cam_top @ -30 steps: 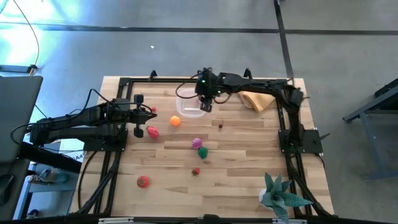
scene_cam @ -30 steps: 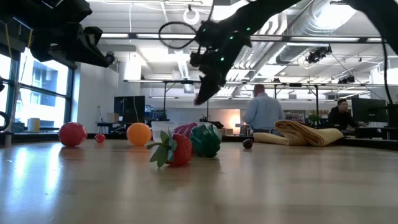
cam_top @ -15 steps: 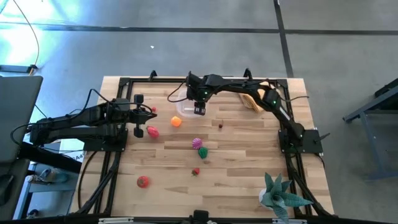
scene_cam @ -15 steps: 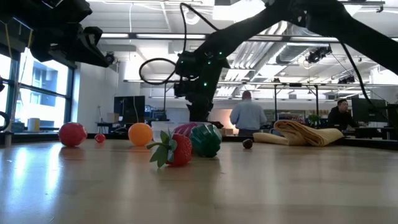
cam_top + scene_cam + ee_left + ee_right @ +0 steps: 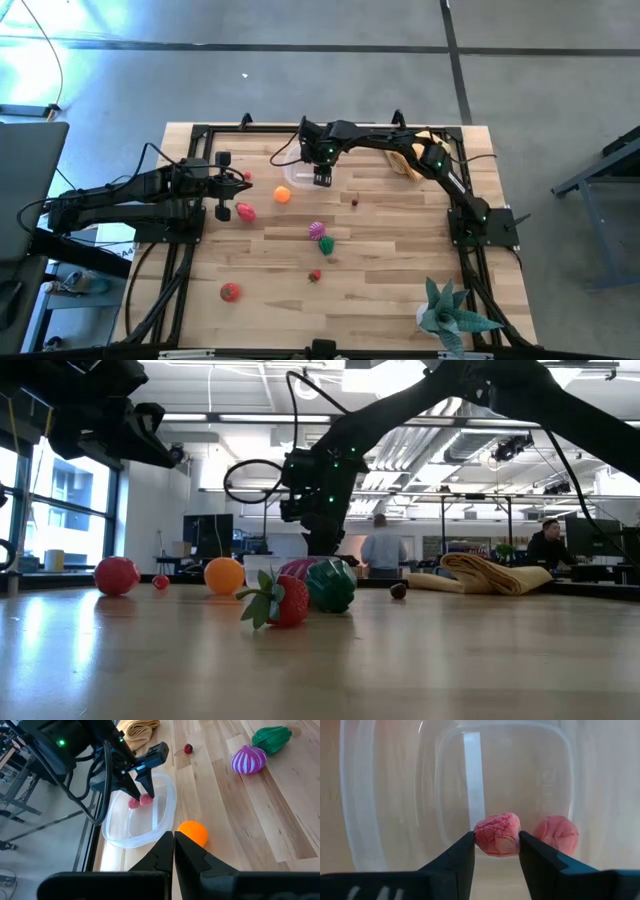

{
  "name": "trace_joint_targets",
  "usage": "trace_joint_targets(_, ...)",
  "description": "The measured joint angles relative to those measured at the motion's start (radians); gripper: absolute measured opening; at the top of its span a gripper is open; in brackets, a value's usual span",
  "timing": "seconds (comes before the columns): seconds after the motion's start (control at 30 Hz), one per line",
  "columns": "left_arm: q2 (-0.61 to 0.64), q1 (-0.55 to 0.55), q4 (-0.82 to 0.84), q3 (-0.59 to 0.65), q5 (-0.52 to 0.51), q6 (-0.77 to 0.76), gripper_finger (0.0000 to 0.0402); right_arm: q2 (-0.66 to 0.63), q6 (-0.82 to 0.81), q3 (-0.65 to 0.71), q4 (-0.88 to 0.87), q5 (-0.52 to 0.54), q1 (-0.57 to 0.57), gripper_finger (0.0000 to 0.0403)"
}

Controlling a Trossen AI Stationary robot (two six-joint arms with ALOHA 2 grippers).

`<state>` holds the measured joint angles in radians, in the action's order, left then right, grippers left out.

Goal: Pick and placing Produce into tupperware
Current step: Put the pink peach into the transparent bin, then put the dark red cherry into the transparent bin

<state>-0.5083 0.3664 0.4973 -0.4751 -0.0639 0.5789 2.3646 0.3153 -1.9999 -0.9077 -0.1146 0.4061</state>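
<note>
**Right gripper holds a pink fruit inside the tupperware**

The right gripper (image 5: 496,851) is clenched on a small pink fruit (image 5: 497,834), its two dark fingers (image 5: 457,855) pressing the piece from either side. Only the right wrist view shows this grip plainly, along with what looks like a second pink shape (image 5: 556,834) just beside the held piece; whether that is another piece or a reflection in the clear plastic, the view does not settle. The clear floor and rounded walls of the tupperware (image 5: 365,810) lie directly beneath and around the fingertips.

The left wrist view gives the side the right wrist camera lacks: the right gripper (image 5: 141,795) reaches down into the tupperware (image 5: 165,815), with pink showing at its tips. Just outside the container's wall lies an orange fruit (image 5: 192,832); farther off are a magenta-and-white striped piece (image 5: 248,759), a green vegetable (image 5: 271,736) and a small dark red cherry (image 5: 188,749).

From above, the right gripper (image 5: 322,178) sits over the tupperware (image 5: 293,178), but the grasped piece cannot be made out there. The low view adds a strawberry (image 5: 284,600) near the camera and a red fruit (image 5: 117,575) to the side.

The left gripper (image 5: 222,207) waits well apart from the container, its fingers (image 5: 160,855) pressed together with nothing between them.
</note>
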Motion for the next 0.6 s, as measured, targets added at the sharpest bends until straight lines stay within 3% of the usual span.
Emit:
trace_joint_targets(0.37,0.0,0.0,0.0,0.0,0.0,0.0,0.0005,0.0,0.0,0.0,0.001,-0.001,0.0,0.0184)
trace_joint_targets(0.6,0.0,0.0,0.0,0.0,0.0,0.0,0.0005,-0.001,0.0,-0.018,-0.014,0.002,0.0,0.019)
